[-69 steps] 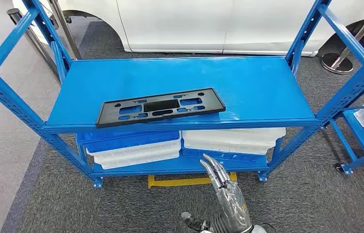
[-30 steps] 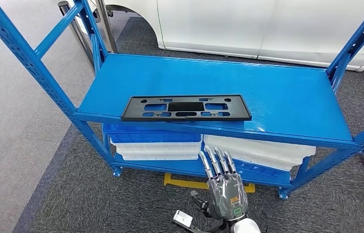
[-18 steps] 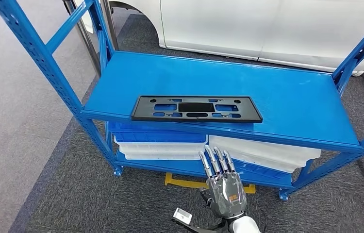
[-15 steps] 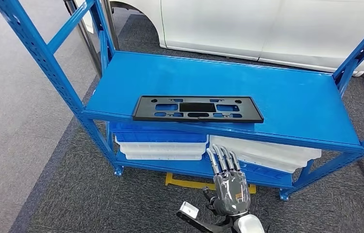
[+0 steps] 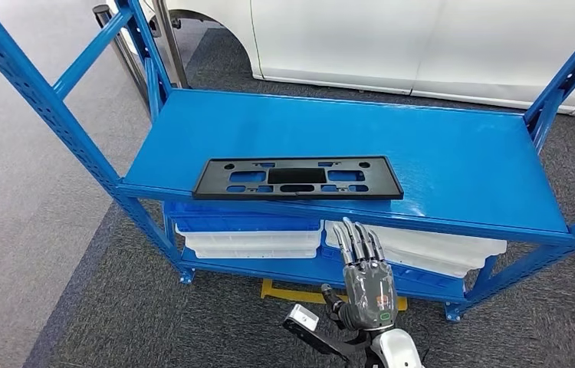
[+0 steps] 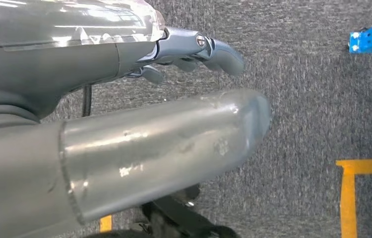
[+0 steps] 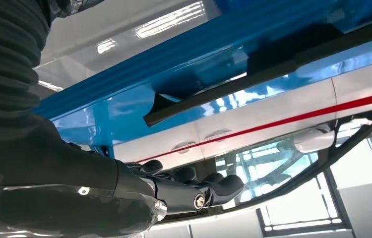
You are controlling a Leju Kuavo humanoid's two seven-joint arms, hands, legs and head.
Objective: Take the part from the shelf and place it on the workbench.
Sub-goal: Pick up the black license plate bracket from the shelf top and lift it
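You're at the very start: nothing is picked up yet. The part [image 5: 297, 178], a flat black perforated plate, lies flat on the blue shelf [image 5: 422, 146], close to its front edge and roughly centred left to right. Nothing touches it.

Your right hand [image 5: 366, 274] is raised in front of the rack, above the level of the shelf's front lip, fingers [image 5: 358, 238] straight and slightly apart, holding nothing. It's near the part but clearly apart from it and higher. In the right wrist view the fingers [image 7: 194, 191] stretch out above shelf height, with the part's dark edge [image 7: 253, 91] lying lower than them.

Your left hand [image 6: 149, 144] hangs down over the grey carpet [image 6: 313, 114]; the thumb is straight, the other fingers [image 6: 214, 49] are extended, and it holds nothing.

Left to do, as I judge it: basically everything. Move the right hand forward to the part, get fingers on the part's front edge, take it off, turn to the bench, and set it down. The bench isn't in frame, so I can't tell you which way it is.

Stacked white and blue trays [image 5: 250, 234] sit on the lower level; not relevant.
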